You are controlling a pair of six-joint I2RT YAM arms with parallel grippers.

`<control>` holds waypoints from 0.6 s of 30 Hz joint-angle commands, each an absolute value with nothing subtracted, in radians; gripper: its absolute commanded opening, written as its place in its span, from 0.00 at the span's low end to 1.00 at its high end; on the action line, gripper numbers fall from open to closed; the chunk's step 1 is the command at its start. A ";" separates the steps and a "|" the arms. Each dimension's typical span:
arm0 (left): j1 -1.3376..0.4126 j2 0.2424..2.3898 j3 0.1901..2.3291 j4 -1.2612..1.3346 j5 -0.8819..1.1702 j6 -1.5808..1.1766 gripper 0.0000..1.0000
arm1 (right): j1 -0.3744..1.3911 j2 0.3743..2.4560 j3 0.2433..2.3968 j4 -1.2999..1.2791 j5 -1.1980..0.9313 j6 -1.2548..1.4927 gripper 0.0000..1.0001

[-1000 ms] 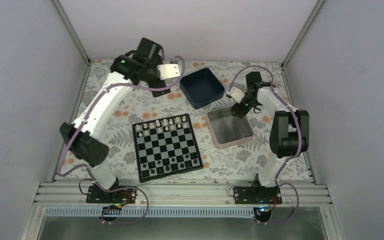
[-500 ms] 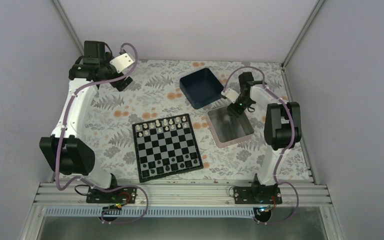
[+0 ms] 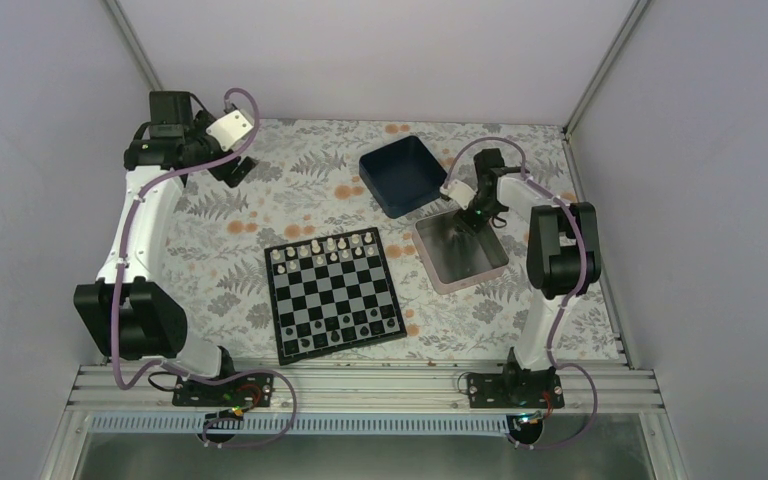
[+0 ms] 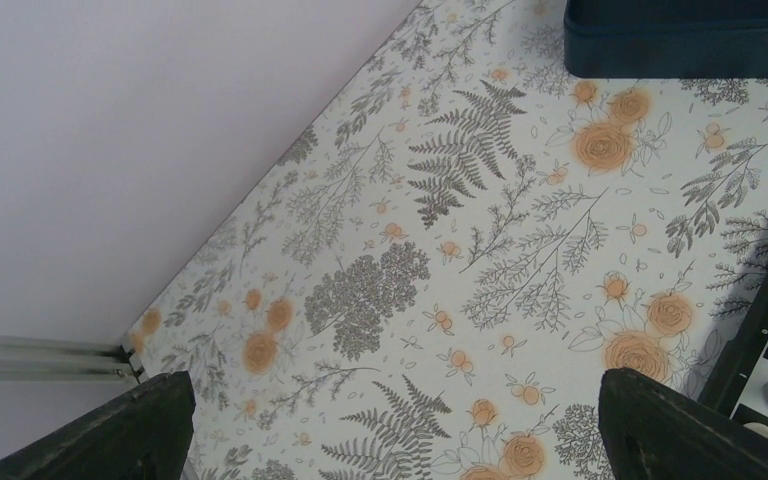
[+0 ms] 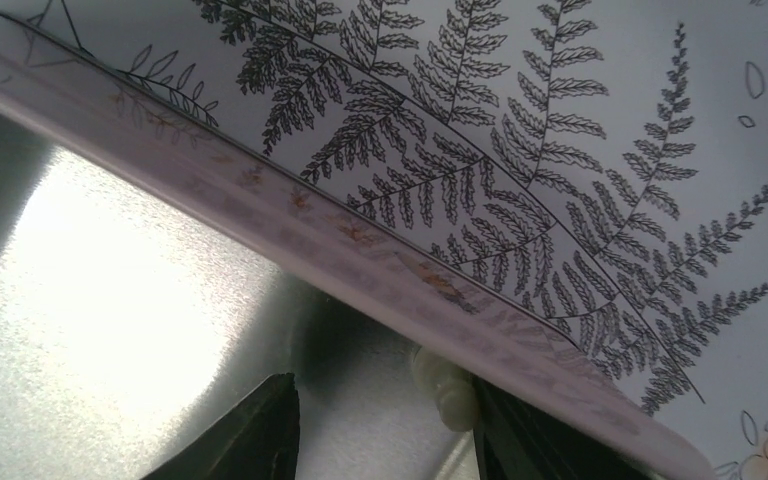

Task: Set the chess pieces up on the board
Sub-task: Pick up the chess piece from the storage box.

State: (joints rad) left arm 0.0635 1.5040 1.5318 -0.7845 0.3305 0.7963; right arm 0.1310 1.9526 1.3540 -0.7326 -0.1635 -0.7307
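Cream-white chess piece [image 5: 445, 388] down in silver tin [image 5: 110, 300], tight against the tin's wall, just inside right gripper [image 5: 380, 440]. Jaws partly apart, one finger touching the piece, the other well off; no clamp yet. Risks: wall-side finger catching on the tin wall on closing and shoving the tin; tiny piece pinched off-centre, then tipping or squirting out. Right arm folded tight, elbow high, wrist pitched steeply into the tin's far edge. Left gripper [image 4: 392, 385] spread wide, empty, over floral tablecloth [image 4: 380, 260] near the far-left corner, arm stretched long. Board [image 3: 335, 293] mid-table, left of the tin, cream pieces [image 3: 325, 247] lined along its far rows, well apart from both grippers.
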 commanded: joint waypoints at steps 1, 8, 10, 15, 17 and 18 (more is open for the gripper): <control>0.074 1.481 1.518 -0.758 0.380 0.787 1.00 | 0.140 1.964 1.330 -0.690 -0.168 -0.728 0.44; 0.078 1.481 1.514 -0.753 0.394 0.779 1.00 | 0.140 1.966 1.336 -0.692 -0.189 -0.739 0.31; 0.078 1.482 1.515 -0.755 0.397 0.779 1.00 | 0.140 1.973 1.340 -0.700 -0.190 -0.738 0.24; 0.083 1.475 1.507 -0.757 0.399 0.781 1.00 | 0.140 1.975 1.337 -0.704 -0.183 -0.734 0.11; 0.088 1.470 1.500 -0.755 0.399 0.783 1.00 | 0.140 1.977 1.342 -0.714 -0.180 -0.730 0.05; 0.090 1.468 1.498 -0.756 0.400 0.785 1.00 | 0.140 1.975 1.344 -0.723 -0.180 -0.729 0.04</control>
